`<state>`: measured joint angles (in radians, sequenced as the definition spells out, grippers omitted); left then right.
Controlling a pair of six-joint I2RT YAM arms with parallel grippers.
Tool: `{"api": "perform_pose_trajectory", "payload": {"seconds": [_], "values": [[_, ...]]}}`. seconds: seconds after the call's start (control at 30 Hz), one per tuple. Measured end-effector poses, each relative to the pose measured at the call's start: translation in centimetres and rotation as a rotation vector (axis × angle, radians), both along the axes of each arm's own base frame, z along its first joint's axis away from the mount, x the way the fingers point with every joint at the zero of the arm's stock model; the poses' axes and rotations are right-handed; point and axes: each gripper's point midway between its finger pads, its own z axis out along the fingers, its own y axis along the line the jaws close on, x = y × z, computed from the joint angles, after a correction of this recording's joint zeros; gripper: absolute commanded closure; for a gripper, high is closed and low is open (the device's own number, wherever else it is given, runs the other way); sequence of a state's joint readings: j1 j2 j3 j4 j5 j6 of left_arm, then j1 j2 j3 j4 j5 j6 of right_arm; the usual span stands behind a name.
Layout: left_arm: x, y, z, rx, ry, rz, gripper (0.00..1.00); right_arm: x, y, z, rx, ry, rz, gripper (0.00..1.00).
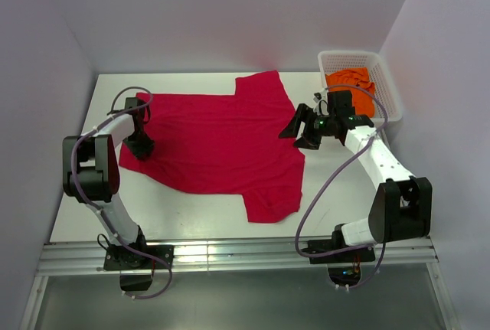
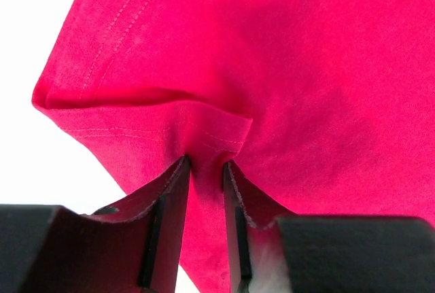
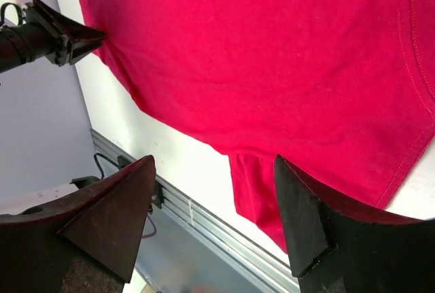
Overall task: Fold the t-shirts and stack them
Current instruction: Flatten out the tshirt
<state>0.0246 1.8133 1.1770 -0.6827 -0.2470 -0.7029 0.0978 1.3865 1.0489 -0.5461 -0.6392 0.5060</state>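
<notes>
The crimson red t-shirt (image 1: 222, 142) lies spread flat on the white table (image 1: 337, 200), collar side to the right and a sleeve at the far edge. My left gripper (image 1: 141, 146) is part open at the shirt's left hem; the left wrist view shows the red cloth (image 2: 285, 55) between the parted fingers (image 2: 170, 218). My right gripper (image 1: 301, 132) is open and empty, held above the shirt's right edge; the right wrist view shows the shirt (image 3: 272, 55) below it. The orange t-shirt (image 1: 354, 89) lies crumpled in the basket.
A white mesh basket (image 1: 387, 85) stands at the far right corner of the table. Grey walls close in on both sides. A metal rail (image 1: 230, 257) runs along the near edge by the arm bases.
</notes>
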Motion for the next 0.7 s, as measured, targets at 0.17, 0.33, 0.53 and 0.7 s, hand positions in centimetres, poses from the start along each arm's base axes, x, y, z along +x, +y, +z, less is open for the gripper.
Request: {"api": "perform_pose_trajectory", "payload": {"seconds": [0.17, 0.33, 0.53, 0.7], "values": [[-0.4, 0.2, 0.6, 0.011, 0.006, 0.004, 0.66, 0.1, 0.0, -0.5, -0.002, 0.013, 0.002, 0.23], [-0.7, 0.2, 2.8, 0.015, -0.049, 0.011, 0.69, 0.1, 0.0, -0.7, -0.002, 0.020, 0.002, 0.23], [-2.5, 0.2, 2.9, 0.018, -0.050, 0.023, 0.74, 0.2, 0.2, -0.6, 0.002, 0.018, 0.010, 0.23], [-3.7, 0.1, 1.5, 0.013, -0.020, 0.023, 0.61, 0.1, 0.7, -0.5, 0.005, 0.016, 0.023, 0.23]]}}
